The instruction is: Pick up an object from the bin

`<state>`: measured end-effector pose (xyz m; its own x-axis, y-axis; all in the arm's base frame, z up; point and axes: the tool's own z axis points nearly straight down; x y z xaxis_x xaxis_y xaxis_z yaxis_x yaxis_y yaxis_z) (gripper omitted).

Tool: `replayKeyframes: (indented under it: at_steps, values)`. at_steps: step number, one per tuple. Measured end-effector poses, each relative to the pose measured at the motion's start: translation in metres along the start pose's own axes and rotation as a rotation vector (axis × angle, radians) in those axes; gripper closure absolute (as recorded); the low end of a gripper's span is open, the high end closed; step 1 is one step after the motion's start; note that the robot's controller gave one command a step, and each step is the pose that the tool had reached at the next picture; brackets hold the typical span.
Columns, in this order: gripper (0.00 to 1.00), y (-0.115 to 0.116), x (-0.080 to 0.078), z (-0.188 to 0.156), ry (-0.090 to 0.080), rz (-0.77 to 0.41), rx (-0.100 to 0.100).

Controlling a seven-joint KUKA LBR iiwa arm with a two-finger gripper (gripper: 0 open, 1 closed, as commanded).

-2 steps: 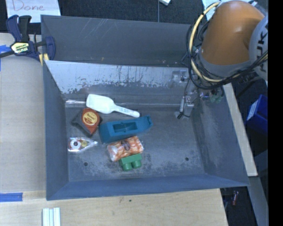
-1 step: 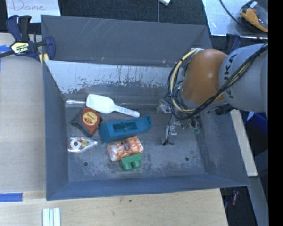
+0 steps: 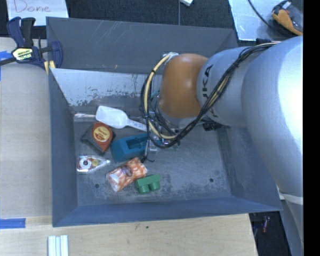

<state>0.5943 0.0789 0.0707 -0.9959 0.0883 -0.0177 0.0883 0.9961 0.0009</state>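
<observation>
Camera view: the gripper (image 3: 151,152) sits low in the bin (image 3: 202,180), at the right edge of a teal block (image 3: 127,147) lying mid-floor between a white scoop (image 3: 113,117) and a green block (image 3: 148,184). How wide it stands cannot be told. Nothing looks lifted yet, so the grasp and lift likely remain.

Robotics lab: arm (image 3: 256,89) over metal bin (image 3: 149,44)

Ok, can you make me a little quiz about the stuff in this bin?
1. True or false: the white plastic scoop lies inside the grey metal bin.
2. Which is nearest the end effector? A teal plastic block; B white scoop; C round orange tape measure.
3. Fill in: the small plastic block beside the crinkly orange packet is ___.
Key: 1 true; 2 A; 3 green.
</observation>
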Motion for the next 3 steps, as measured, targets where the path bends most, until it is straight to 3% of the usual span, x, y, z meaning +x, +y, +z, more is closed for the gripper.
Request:
replayKeyframes:
  at_steps: [1, 2, 3]
  values:
    - [0.00, 0.004, 0.021, -0.030, 0.011, -0.002, 0.004]
    - [0.00, 0.045, 0.013, 0.000, -0.001, -0.161, 0.002]
    - [1.00, 0.072, 0.017, -0.004, -0.006, -0.103, 0.002]
